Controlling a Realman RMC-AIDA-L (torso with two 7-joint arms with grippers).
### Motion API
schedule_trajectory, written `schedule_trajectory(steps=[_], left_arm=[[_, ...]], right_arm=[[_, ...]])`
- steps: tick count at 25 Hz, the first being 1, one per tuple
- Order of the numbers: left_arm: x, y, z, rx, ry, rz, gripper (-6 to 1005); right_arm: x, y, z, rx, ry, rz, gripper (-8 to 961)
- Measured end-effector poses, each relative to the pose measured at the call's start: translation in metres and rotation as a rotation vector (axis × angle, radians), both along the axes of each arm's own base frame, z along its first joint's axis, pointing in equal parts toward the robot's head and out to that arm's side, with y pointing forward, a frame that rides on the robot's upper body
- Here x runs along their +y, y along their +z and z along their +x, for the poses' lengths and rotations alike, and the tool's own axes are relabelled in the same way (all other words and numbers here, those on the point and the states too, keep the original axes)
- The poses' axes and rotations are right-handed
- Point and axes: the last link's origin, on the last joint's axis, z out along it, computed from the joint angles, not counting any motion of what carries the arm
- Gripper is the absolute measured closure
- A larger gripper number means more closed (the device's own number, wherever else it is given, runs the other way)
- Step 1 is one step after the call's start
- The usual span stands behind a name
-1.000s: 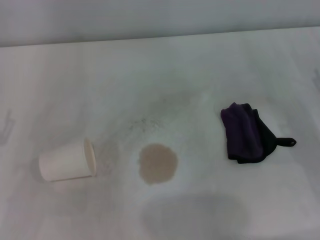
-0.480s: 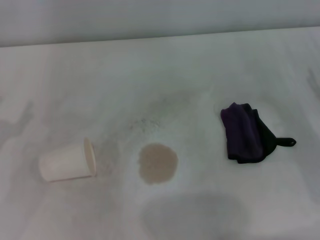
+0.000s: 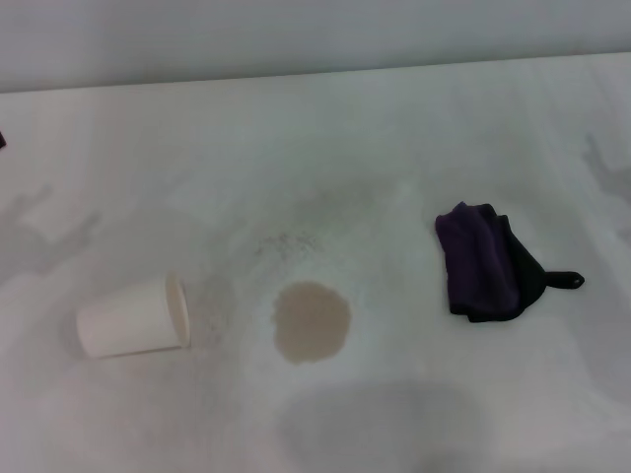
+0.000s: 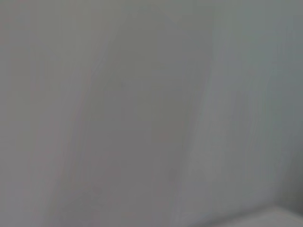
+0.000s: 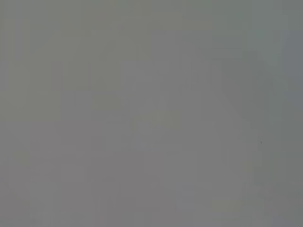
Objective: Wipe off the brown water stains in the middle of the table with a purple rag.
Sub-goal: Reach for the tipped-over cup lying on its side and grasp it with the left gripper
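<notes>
Neither hand is seen, so grip can't be told. Purple rag [image 3: 485, 262] is left untouched on tabletop [image 3: 325, 138], well right of brown stain [image 3: 311, 322]; paper cup [image 3: 133, 316] is tipped over at left.

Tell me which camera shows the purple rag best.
The head view. There the purple rag lies crumpled on the white table, in full sight, to the right of the brown stain. Both wrist views show only a blank grey surface, with no rag.

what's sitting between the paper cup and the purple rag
The brown water stains lie between the paper cup and the purple rag, in the head view.
</notes>
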Motion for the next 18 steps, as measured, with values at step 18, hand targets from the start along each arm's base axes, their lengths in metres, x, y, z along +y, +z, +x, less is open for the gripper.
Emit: schedule_trajectory(steps=[18], left_arm=[[0.010, 0.012, 0.044, 0.642, -0.185, -0.374, 122]], right_arm=[[0.003, -0.006, -0.018, 0.058, 0.078, 0.025, 95]])
